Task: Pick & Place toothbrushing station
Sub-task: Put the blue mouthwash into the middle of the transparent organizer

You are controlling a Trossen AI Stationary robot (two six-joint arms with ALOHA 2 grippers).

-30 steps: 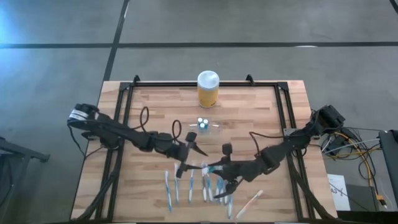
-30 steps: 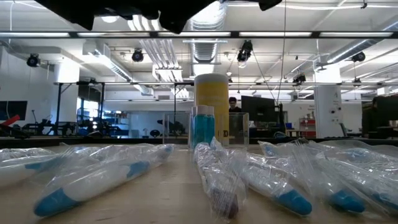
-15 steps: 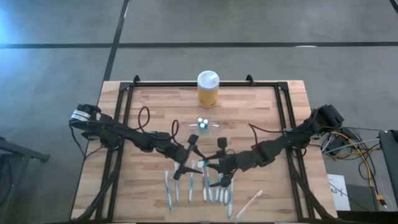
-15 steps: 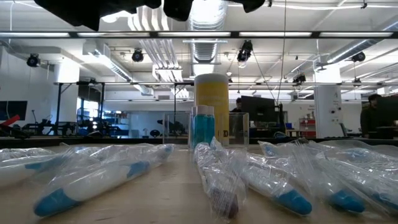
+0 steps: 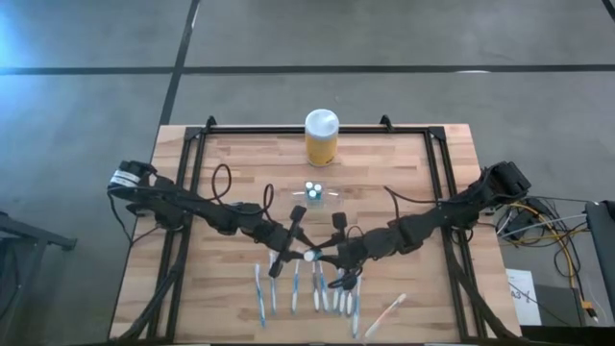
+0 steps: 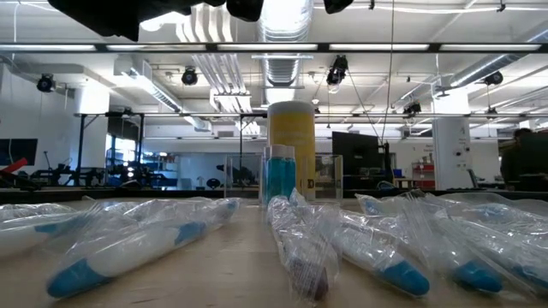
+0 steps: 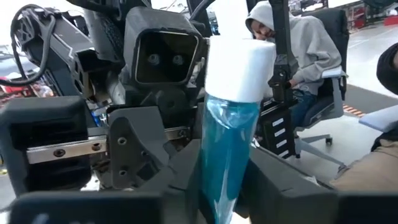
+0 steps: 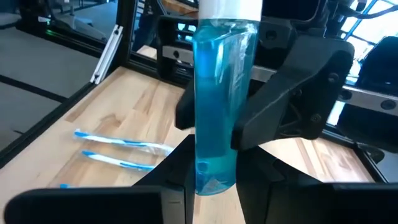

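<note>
A blue see-through tube with a white cap stands upright in the air over the middle of the table, cap up. My left gripper comes at it from the table's left and my right gripper from the right; both are shut on it. The toothbrushing station, a small clear holder with white-capped blue tubes in it, stands on its base on the wood farther back; the low view shows the station in front of the yellow jar. My left gripper pinches the tube's blue body between its two fingers, level, from the table's left. Its fingers flank the tube about halfway up. The tube stands upright, clear of the table. My right gripper pinches the tube's lower end between its two fingers, coming nearly level from the table's right. The tube rises upright out of the hold, its white cap at the top, lifted clear of the table.
A yellow jar with a white lid stands at the far edge. Several wrapped toothbrushes lie in a row near the front edge, one more to their right. Black frame rails run along both sides. A seated person shows beyond the table.
My right gripper has carried the tube toward the table's left and a little toward the far edge, up to my left gripper. My left gripper has stayed in place, rolled slightly, and shut its fingers on the tube.
</note>
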